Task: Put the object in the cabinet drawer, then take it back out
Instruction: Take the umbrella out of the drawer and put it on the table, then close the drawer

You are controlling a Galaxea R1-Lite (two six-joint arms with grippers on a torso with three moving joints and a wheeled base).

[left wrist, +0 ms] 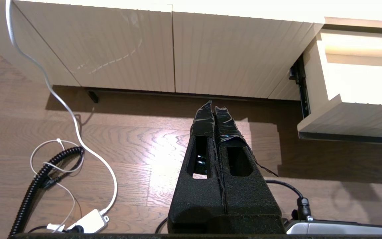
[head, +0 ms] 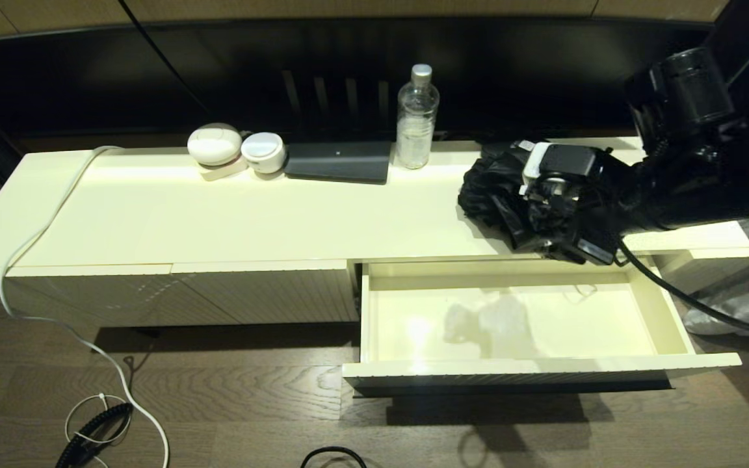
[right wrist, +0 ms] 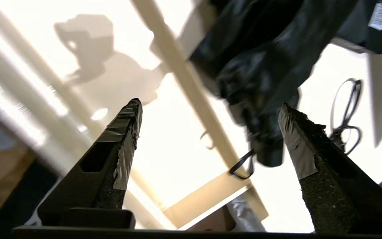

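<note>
On top of the cabinet (head: 218,208) lies the umbrella (head: 488,192), above the open drawer (head: 664,312). Our right gripper (right wrist: 207,132) is spread wide beside it. We should close around its middle, gently.

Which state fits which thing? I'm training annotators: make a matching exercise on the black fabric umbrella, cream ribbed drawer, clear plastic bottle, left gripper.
1 black fabric umbrella
2 cream ribbed drawer
3 clear plastic bottle
4 left gripper

a pulled out, empty
b standing upright
c lying on cabinet top
d shut, over wooden floor

Pairs: 1-c, 2-a, 3-b, 4-d
</note>
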